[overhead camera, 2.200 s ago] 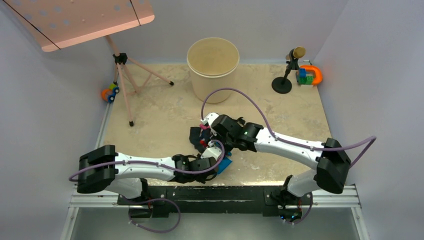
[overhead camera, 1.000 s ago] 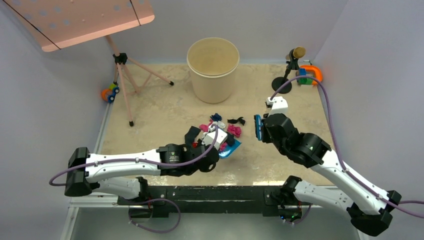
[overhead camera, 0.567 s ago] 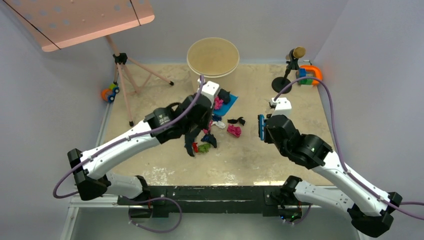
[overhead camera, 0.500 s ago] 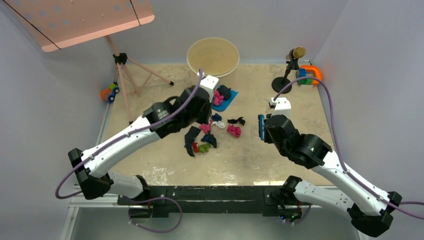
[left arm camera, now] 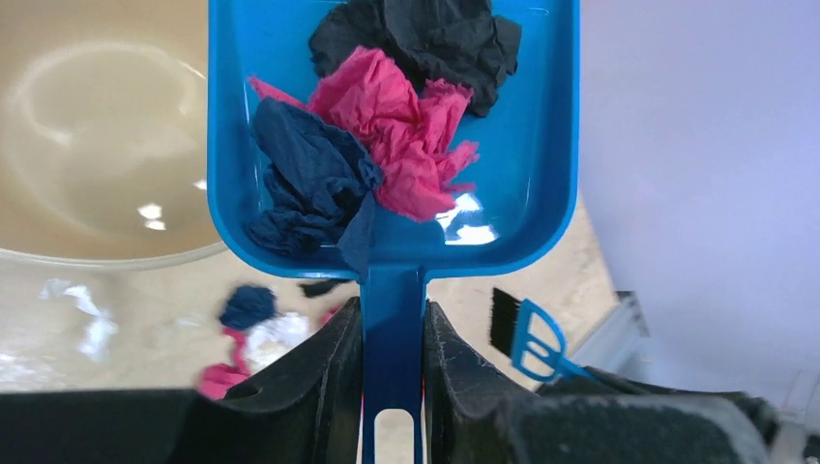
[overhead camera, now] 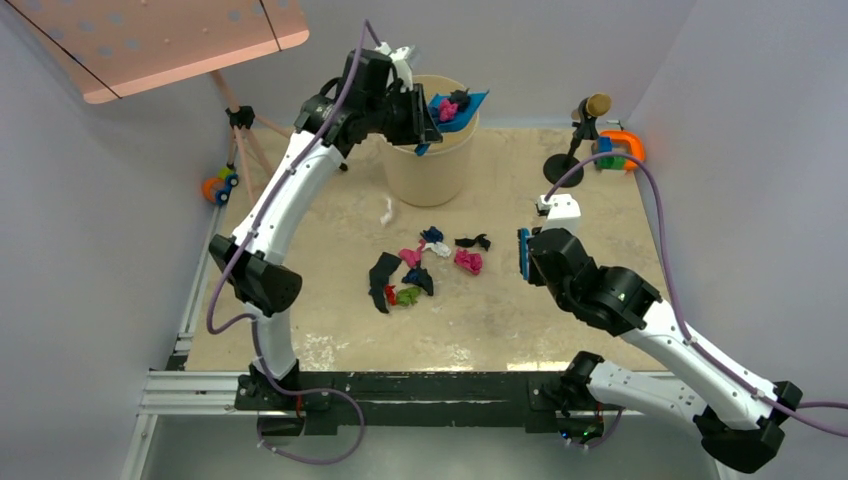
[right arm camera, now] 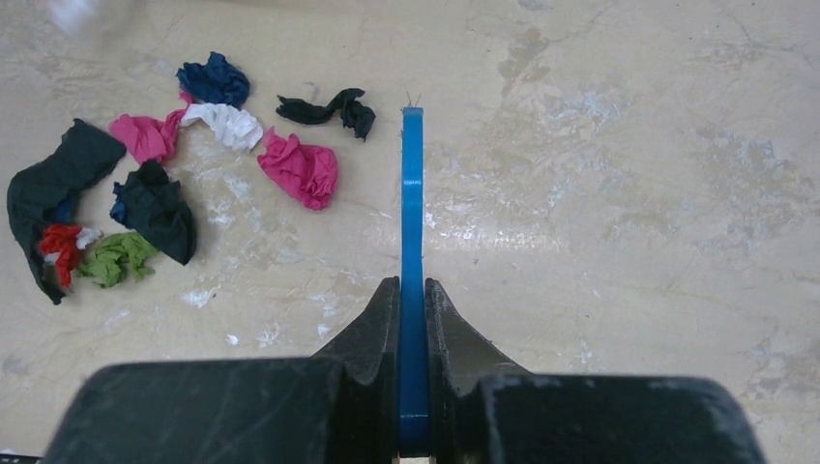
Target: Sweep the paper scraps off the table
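**A:** Left arm has swung way up since half a second ago. The dustpan [overhead camera: 470, 100] is now at the rim of the bucket [overhead camera: 427, 165], top centre. The left fingers [left arm camera: 334, 367] are clamped tight on its handle, with pink, navy and black paper scraps [left arm camera: 396, 126] in it.

**B:** Yep, the rest are bunched mid-frame on the desk [overhead camera: 330, 225]. The right fingers [right arm camera: 382, 319] are pinched shut on the brush [right arm camera: 412, 213], just right of that bunch.

Over the bucket [overhead camera: 425, 165] rim, at the far side of the table [overhead camera: 330, 230]: dustpan [left arm camera: 541, 145] with paper scraps [left arm camera: 387, 145] in it. Before the bucket, mid-table: more scraps, clustered. Right of these, apart: brush [right arm camera: 413, 193].
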`<action>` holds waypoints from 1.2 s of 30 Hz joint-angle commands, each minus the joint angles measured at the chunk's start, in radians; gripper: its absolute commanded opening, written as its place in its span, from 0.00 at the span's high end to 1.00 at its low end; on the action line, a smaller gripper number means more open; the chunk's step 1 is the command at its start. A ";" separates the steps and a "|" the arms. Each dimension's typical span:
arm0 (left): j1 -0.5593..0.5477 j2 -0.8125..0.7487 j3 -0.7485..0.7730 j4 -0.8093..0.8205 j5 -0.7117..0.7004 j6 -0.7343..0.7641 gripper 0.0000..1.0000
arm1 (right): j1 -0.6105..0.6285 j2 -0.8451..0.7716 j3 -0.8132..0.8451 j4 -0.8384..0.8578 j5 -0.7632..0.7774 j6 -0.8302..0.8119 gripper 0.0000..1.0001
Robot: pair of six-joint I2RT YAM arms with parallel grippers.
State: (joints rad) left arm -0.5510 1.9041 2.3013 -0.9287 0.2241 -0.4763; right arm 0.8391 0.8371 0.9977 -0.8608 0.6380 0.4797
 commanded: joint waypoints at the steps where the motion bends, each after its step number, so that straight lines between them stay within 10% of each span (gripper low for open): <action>1: 0.098 -0.028 -0.172 0.189 0.310 -0.310 1.00 | -0.004 -0.010 0.013 0.016 0.022 0.000 1.00; 12: 0.191 -0.090 -0.578 1.091 0.594 -0.965 1.00 | -0.004 -0.011 0.015 0.012 0.009 0.006 1.00; 24: 0.195 -0.180 -0.710 1.371 0.608 -1.135 1.00 | -0.005 -0.004 0.003 0.042 -0.028 -0.007 1.00; 29: 0.195 -0.309 -0.767 1.300 0.658 -1.043 1.00 | -0.004 -0.011 -0.021 0.162 -0.235 -0.041 1.00; 36: 0.195 -0.620 -0.782 0.522 0.476 -0.423 1.00 | -0.001 0.135 0.020 0.373 -0.719 -0.080 1.00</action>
State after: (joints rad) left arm -0.3595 1.4712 1.5085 0.0162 0.8120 -1.2972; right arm 0.8364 0.8768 0.9752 -0.6636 0.2581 0.4438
